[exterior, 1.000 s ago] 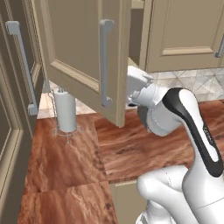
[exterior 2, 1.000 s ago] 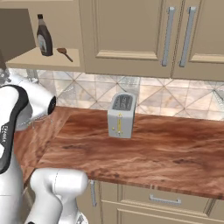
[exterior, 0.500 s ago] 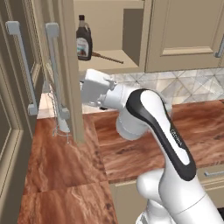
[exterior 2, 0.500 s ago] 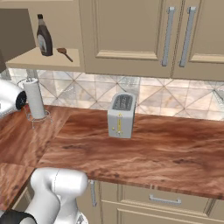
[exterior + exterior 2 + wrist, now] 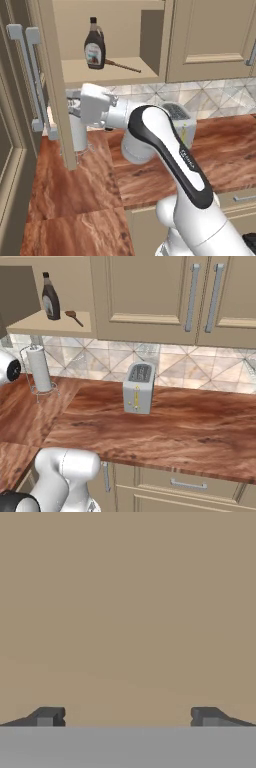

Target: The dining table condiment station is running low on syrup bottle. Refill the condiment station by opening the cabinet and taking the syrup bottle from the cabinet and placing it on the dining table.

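The tool (image 5: 128, 717) has its two dark tips wide apart with nothing between them, and it faces a flat tan surface at very close range — most likely the inner face of the cabinet door (image 5: 56, 85), which stands swung out edge-on at about 9 o'clock in the left base view. There the hand sits just beside that door's lower part, in front of a paper towel roll (image 5: 39, 368) on the worktop (image 5: 165, 426).

The cabinet (image 5: 115, 40) is open. The syrup bottle (image 5: 94, 46) stands upright on its shelf, at roughly 12 o'clock above the hand, with a small wooden-handled utensil (image 5: 122, 66) lying just beside it at 3 o'clock. A toaster (image 5: 138, 388) sits on the worktop, well apart from both.

The opening looks done, so the step in hand is judged to be pulling clear of the door and rising to the shelf. Doing it well means backing off before lifting, approaching level, keeping the tips spread wide for the belly of the bottle, and staying clear of the utensil.

The tips themselves are hidden behind the door and wrist in the left base view. Whether they touch the door cannot be told.
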